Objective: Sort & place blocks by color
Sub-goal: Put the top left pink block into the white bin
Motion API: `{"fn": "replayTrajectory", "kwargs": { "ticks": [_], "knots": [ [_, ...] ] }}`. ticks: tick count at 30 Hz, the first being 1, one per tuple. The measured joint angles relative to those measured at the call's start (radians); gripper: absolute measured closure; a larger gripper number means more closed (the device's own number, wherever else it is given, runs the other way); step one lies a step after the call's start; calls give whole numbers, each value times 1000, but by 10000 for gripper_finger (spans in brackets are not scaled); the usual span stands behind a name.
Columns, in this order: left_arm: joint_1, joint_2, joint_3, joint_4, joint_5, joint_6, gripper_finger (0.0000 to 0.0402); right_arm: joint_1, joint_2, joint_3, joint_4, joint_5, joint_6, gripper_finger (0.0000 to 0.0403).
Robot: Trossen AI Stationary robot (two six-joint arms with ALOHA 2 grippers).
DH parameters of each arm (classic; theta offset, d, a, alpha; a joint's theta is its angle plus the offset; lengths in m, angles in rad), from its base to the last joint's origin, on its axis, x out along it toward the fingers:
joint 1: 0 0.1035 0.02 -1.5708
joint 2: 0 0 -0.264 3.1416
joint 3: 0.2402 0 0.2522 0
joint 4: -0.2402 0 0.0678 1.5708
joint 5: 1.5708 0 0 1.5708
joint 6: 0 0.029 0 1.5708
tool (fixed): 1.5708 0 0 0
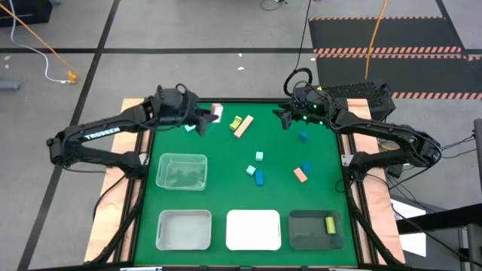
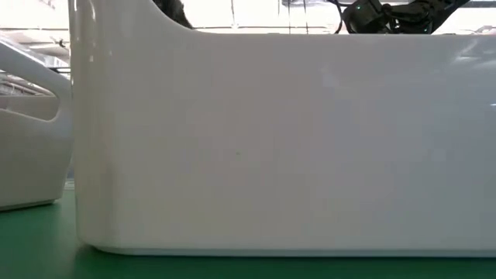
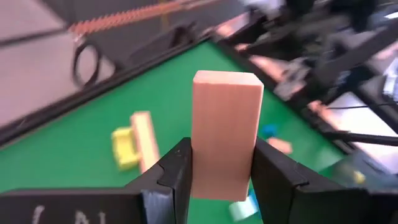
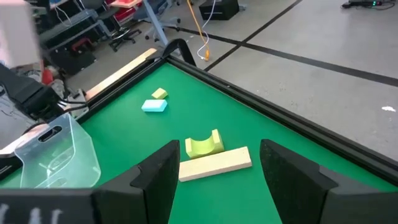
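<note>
My left gripper (image 1: 208, 117) hovers over the far left of the green table, shut on a tan wood block (image 3: 225, 124). My right gripper (image 1: 285, 118) hangs open over the far right and holds nothing. Beyond its fingers a tan bar (image 4: 214, 165) and a yellow-green arch block (image 4: 203, 145) lie flat on the mat. Loose mint, blue and tan blocks (image 1: 259, 156) lie mid-table. One yellow block (image 1: 329, 224) lies in the dark tray (image 1: 305, 233). My left gripper pinches the tan block's two long side faces (image 3: 196, 165) between its two fingers (image 3: 177, 177), at the block's lower part. The fingers come from the table's left, slanting slightly down. The block's other end (image 3: 225, 81) juts past the fingertips, lifted clear of the table.
A clear tray (image 1: 181, 171) stands at mid-left. Along the near edge stand a translucent tray (image 1: 184, 229), a white tray (image 1: 254, 229) and the dark tray. The white tray's wall (image 2: 263, 139) fills the low view. A mint block (image 1: 190, 128) lies below my left gripper.
</note>
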Motion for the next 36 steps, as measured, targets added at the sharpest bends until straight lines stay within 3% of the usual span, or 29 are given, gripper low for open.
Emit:
{"fn": "replayTrajectory", "kwargs": {
  "ticks": [10, 16, 25, 36],
  "knots": [
    [-118, 0, 0, 198, 0, 138, 274, 15, 0, -1, 183, -2, 80, 188],
    [-165, 0, 0, 224, 0, 186, 274, 82, 0, -1, 332, -7, 70, 188],
    [-176, 43, -2, 348, -10, 183, 274, 274, 29, -1, 651, -7, 68, 188],
    [-217, 162, -1, 454, -10, 53, 274, 362, 126, 4, 729, -4, 127, 188]
  ]
}}
